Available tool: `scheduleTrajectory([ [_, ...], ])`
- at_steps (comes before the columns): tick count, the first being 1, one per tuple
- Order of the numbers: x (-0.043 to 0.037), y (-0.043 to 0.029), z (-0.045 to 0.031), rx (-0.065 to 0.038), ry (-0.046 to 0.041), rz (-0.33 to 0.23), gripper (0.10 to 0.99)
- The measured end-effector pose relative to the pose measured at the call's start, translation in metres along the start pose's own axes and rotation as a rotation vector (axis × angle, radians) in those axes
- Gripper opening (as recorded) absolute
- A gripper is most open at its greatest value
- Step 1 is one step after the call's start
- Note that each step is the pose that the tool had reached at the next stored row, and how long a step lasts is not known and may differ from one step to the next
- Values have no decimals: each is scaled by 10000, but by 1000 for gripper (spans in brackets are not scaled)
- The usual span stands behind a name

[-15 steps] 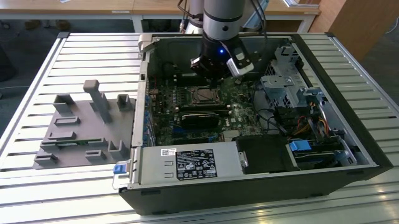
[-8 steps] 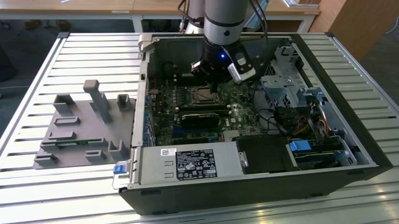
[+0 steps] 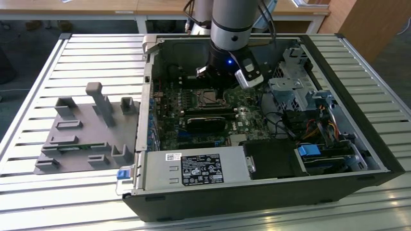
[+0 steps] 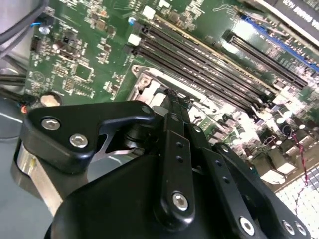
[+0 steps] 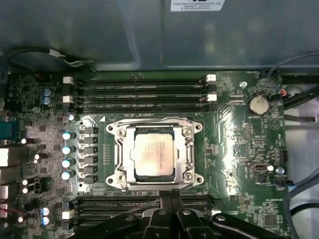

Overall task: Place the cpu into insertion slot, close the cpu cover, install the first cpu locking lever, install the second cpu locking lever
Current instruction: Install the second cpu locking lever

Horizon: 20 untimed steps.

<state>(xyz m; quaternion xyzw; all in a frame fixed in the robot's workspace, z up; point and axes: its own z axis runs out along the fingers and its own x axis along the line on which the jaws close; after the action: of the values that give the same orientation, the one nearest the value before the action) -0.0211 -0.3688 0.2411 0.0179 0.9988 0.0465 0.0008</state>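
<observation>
The gripper, black fingers pressed together empty, hovers beside the silvery square cpu.

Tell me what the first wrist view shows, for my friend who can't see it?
A silvery square cpu sits in the insertion slot in the middle of a green motherboard, with the metal cpu cover closed around it. Long black memory slots run along two opposite sides, and the black gripper pokes in from the picture's edge.
</observation>
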Motion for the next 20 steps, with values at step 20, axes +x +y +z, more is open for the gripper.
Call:
scheduleTrajectory([
  [20, 219, -109, 62, -128, 38, 4, 122],
])
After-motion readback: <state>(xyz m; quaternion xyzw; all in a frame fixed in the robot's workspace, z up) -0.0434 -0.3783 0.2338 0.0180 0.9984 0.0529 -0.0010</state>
